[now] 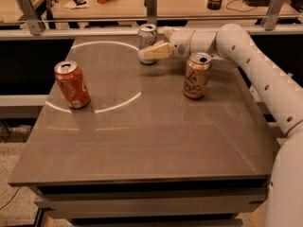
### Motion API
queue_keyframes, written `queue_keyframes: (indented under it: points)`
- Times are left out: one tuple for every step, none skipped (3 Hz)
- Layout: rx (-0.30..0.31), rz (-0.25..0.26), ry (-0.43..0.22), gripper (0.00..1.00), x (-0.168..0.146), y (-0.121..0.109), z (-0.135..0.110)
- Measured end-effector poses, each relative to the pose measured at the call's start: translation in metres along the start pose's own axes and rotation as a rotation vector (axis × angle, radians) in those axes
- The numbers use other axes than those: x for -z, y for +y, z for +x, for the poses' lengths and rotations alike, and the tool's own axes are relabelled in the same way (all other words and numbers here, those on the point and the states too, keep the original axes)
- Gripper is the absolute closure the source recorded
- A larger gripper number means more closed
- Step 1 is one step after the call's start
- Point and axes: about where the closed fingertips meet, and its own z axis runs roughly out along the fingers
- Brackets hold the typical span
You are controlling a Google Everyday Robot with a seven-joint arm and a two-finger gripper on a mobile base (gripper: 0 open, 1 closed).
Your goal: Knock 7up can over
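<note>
One gripper (pixel 146 54), jaws wide open, rests low against the 7up can (pixel 147 33), likely positioned to tip it.

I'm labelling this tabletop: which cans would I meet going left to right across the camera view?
Orange-red can → 7up can → tan-gold can. The gripper overlaps the 7up can at the table's far edge, so it is unranked.
</note>
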Motion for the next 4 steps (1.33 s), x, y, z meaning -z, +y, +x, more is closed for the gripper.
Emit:
queue_keyframes:
  points:
    - [0.007,-0.002,-0.013,0.0,-0.0088,0.0034,0.0032]
    - [0.021,-0.011,-0.018,0.18,-0.0125,0.0049,0.0078]
    - [0.029,-0.02,-0.026,0.41,-0.0145,0.006,0.0098]
    - [0.036,-0.034,-0.045,0.64,-0.0144,0.0053,0.0092]
